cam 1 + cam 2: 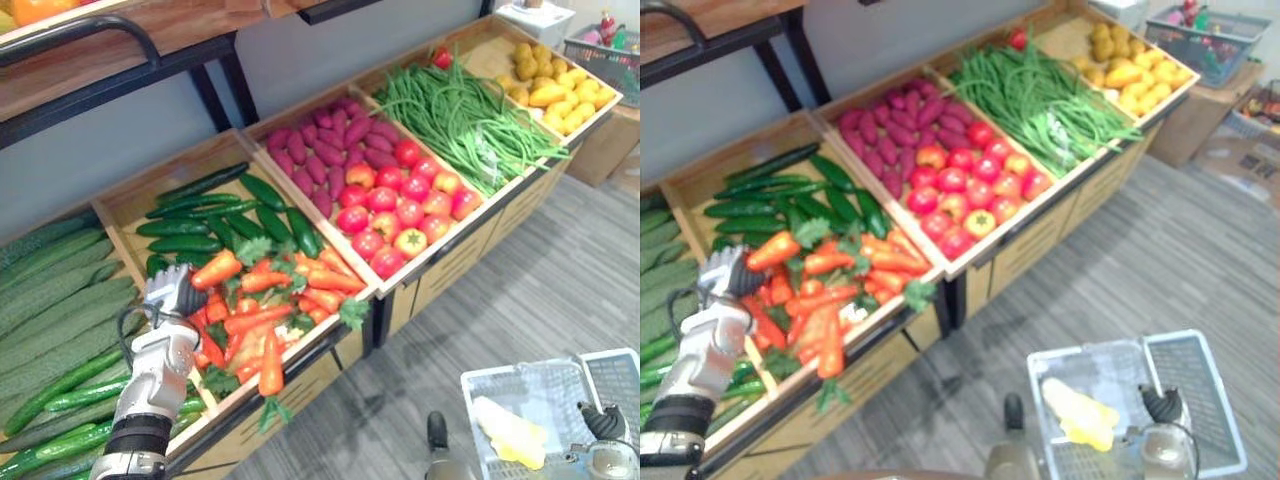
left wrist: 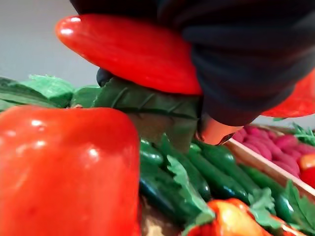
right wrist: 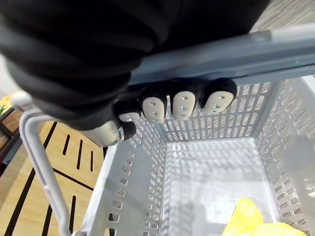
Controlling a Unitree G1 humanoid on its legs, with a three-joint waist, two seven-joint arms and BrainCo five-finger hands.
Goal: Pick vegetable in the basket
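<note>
Over the crate [image 1: 165, 172], the left robot hand [image 1: 172, 292] is curled round a carrot [image 1: 216, 269]. The right robot hand [image 3: 182, 104] clasps the basket [image 1: 545, 390] handle. Lifting could snag leaves [image 2: 147, 101] and drag neighbours [image 1: 260, 320] out.

Toward seven o'clock the carrots [image 1: 300, 290] are glowing orange, tufted with green leaves. The carrot [image 1: 215, 268] at the silver, dark-tipped left hand [image 1: 172, 292] is shining red-orange. Cucumbers [image 1: 200, 225] at nine are showing dark green. At centre the sweet potatoes [image 1: 330, 150] are showing purple-pink and the tomatoes [image 1: 400, 205] red, some blushing yellow. Beans [image 1: 465, 115] at one are running bright green beside yellow potatoes [image 1: 550, 85]. At five the basket [image 1: 530, 385] is showing pale grey, perforated in rows, around a yellow packet [image 1: 510, 430]. The floor [image 1: 560, 280] is showing grey streaks.
</note>
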